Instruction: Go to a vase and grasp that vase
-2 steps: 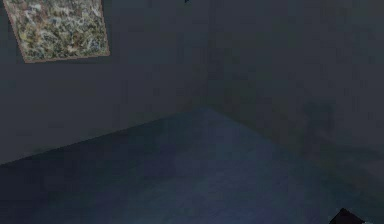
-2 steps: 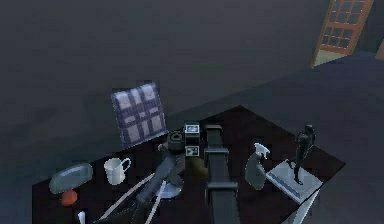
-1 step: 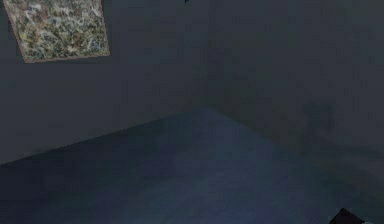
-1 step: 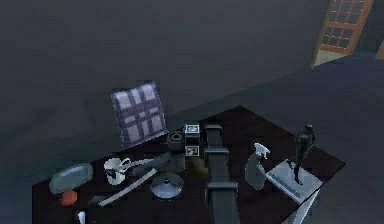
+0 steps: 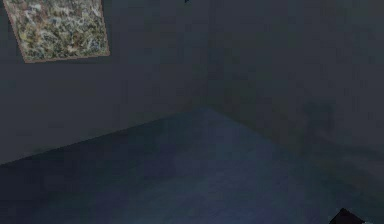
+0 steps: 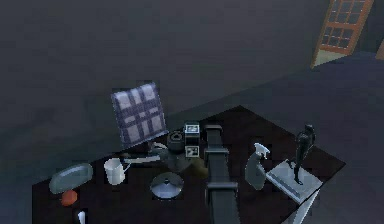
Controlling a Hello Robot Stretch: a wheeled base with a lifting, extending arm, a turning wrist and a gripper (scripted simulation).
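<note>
The arm [image 6: 215, 165] is extended over the dark table [image 6: 245, 125], with the gripper [image 6: 158, 155] at the foot of an upright plaid panel [image 6: 138, 112]. This is judged to be a reach toward the tabletop items, though it cannot be determined whether the fingers are apart or together, or whether anything is held. No item is confirmed as the vase: the likeliest candidate is a small white vessel [image 6: 115, 171], squat and cup-like, upright on the table near the gripper toward the arm side view's left, while a pale narrow-necked bottle shape [image 6: 257, 165] stands across the arm.
</note>
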